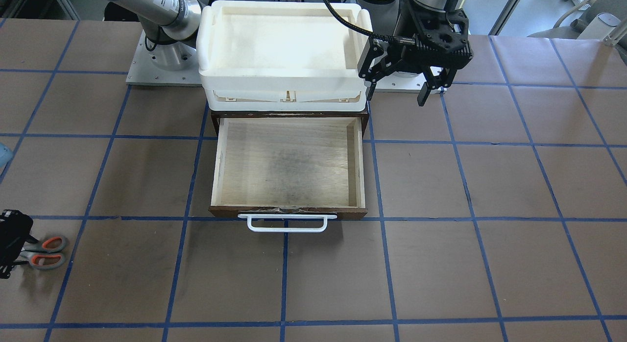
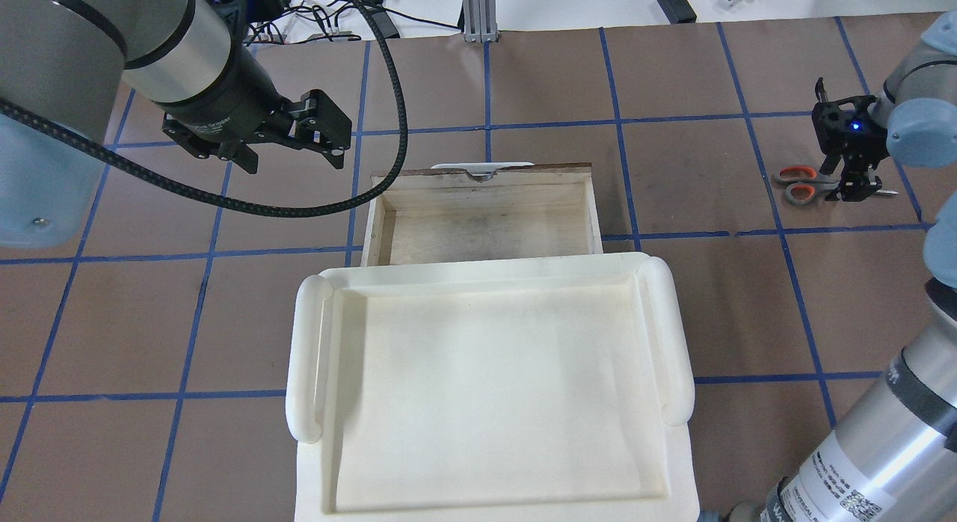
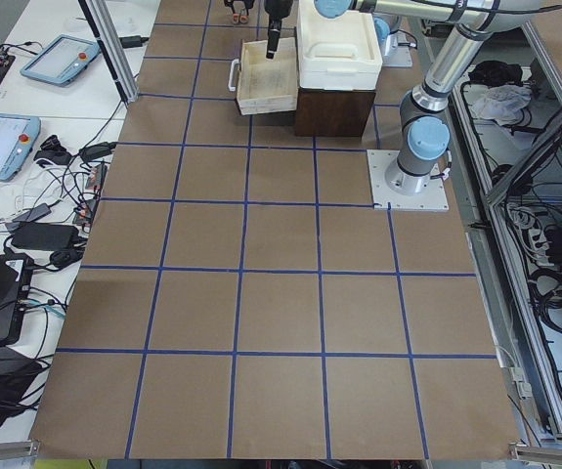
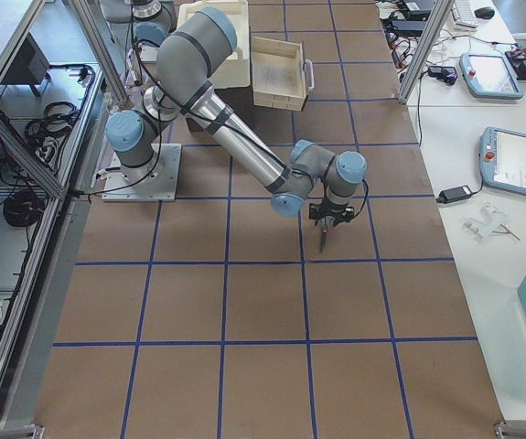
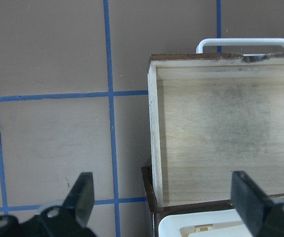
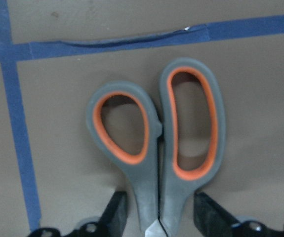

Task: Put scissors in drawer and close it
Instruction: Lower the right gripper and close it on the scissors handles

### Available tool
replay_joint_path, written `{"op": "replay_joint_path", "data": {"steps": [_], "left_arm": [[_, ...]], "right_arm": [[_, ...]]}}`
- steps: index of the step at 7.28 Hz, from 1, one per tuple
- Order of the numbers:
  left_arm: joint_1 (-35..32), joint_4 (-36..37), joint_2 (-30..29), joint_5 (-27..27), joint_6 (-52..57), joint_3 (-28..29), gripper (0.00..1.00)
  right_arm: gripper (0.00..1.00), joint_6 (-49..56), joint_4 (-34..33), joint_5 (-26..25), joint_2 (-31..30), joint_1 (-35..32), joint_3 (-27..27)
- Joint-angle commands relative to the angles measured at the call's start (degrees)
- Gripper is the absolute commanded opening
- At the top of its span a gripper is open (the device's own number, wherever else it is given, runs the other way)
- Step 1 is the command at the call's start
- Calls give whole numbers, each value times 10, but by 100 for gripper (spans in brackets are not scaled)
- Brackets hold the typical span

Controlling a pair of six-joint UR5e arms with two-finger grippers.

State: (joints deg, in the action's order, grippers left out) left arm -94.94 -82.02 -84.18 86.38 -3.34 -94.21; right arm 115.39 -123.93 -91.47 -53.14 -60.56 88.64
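The scissors (image 6: pixel 159 163), with grey handles and orange-red inner loops, lie flat on the brown table at its far end on my right side (image 2: pixel 815 184) (image 1: pixel 36 255). My right gripper (image 6: pixel 159 217) hovers above the table, its fingers (image 6: pixel 114 212) still open and closing over the scissors' neck below the loops. It also shows in the overhead view (image 2: pixel 852 187). The wooden drawer (image 1: pixel 289 160) is pulled fully open and has nothing in it, white handle (image 1: pixel 287 223) at its front. My left gripper (image 1: pixel 397 89) hangs open and empty beside the drawer's rear corner (image 5: pixel 164 197).
A white plastic bin (image 2: pixel 493 387) sits on top of the dark cabinet the drawer slides from. The table is brown with blue tape lines. Operators' desks with tablets and cables (image 3: pixel 7 137) lie beyond the far edge.
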Motion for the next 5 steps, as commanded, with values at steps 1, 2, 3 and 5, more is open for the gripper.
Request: {"op": "replay_joint_path", "data": {"steps": [1,2,3,5], "left_arm": [[-2,-1,-1,5,1,-1,100],[-2,-1,0,6,0,-1,100],[-2,-2,5,6,0,-3,100],[-2,-2,4,6,0,-3,100]], "right_arm": [[0,9,3,0,-6,-1,0],[0,8,6,-1,-16,-3,-3],[0,7,8,-1,-29,-6,-3],[0,4,14,0,-63,-18,-3]]}}
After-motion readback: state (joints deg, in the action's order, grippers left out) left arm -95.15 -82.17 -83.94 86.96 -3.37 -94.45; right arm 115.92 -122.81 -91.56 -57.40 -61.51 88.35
